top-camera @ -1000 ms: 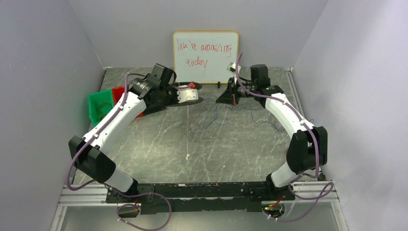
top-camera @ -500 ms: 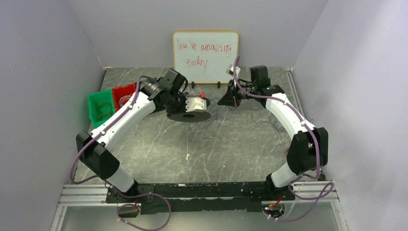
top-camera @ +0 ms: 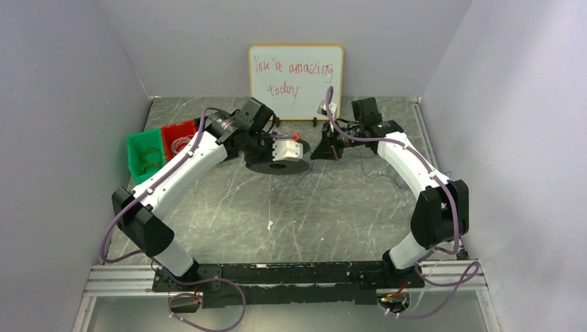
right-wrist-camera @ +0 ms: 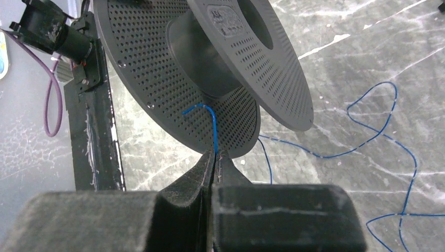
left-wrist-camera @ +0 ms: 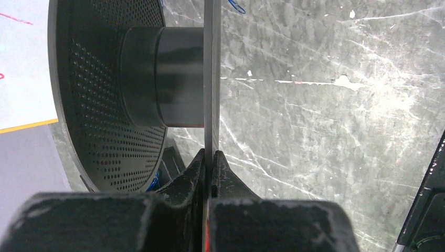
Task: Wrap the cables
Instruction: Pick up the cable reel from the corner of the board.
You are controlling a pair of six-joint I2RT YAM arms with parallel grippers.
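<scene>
My left gripper (left-wrist-camera: 211,153) is shut on the thin flange of a black perforated spool (left-wrist-camera: 107,105) and holds it above the table; the spool also shows in the top view (top-camera: 277,164) and in the right wrist view (right-wrist-camera: 210,68). My right gripper (right-wrist-camera: 215,153) is shut on the free end of a thin blue cable (right-wrist-camera: 212,128), whose tip curves up against the spool's core. The rest of the cable (right-wrist-camera: 388,115) lies in loose loops on the table to the right, faintly visible in the top view (top-camera: 315,176).
A green bin (top-camera: 143,156) and a red bin (top-camera: 178,136) sit at the left. A whiteboard (top-camera: 295,81) leans on the back wall. Grey walls close in both sides.
My left arm has carried the spool from the back left toward the middle, up to my right gripper. My right gripper has shifted slightly down with the cable end.
</scene>
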